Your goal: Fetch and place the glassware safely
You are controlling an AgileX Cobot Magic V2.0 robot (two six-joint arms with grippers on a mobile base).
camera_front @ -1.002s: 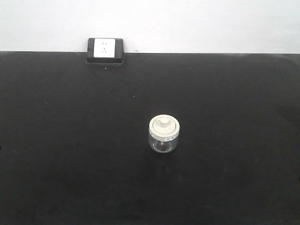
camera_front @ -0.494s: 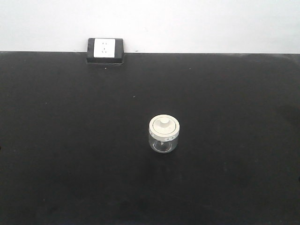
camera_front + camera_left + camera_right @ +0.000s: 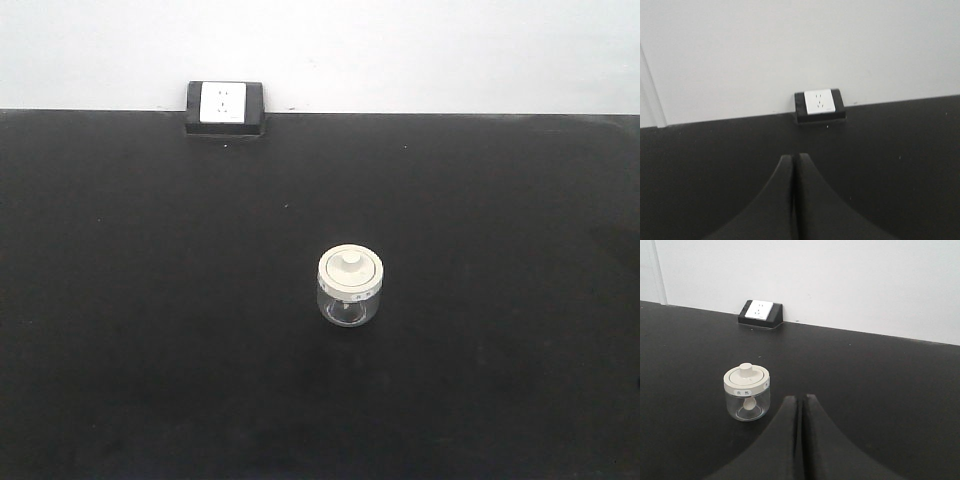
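1. Standing upright near the middle of the black counter [image 3: 120,300], the glass jar [image 3: 350,288] is wearing its cream lid [image 3: 350,268];
2. the right hand [image 3: 801,402] is pressing its fingers together just beside the jar, holding nothing;
3. the left hand [image 3: 793,160] is also pinched closed, facing the wall socket [image 3: 819,104].

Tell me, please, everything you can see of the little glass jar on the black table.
The glass jar is small, squat and clear, closed by a round cream-white lid with a central knob and small labels on its rim. A pale object lies inside, too small to identify. It stands upright on the black table, alone, nothing touching it; the right pincer is shut, near it but apart.
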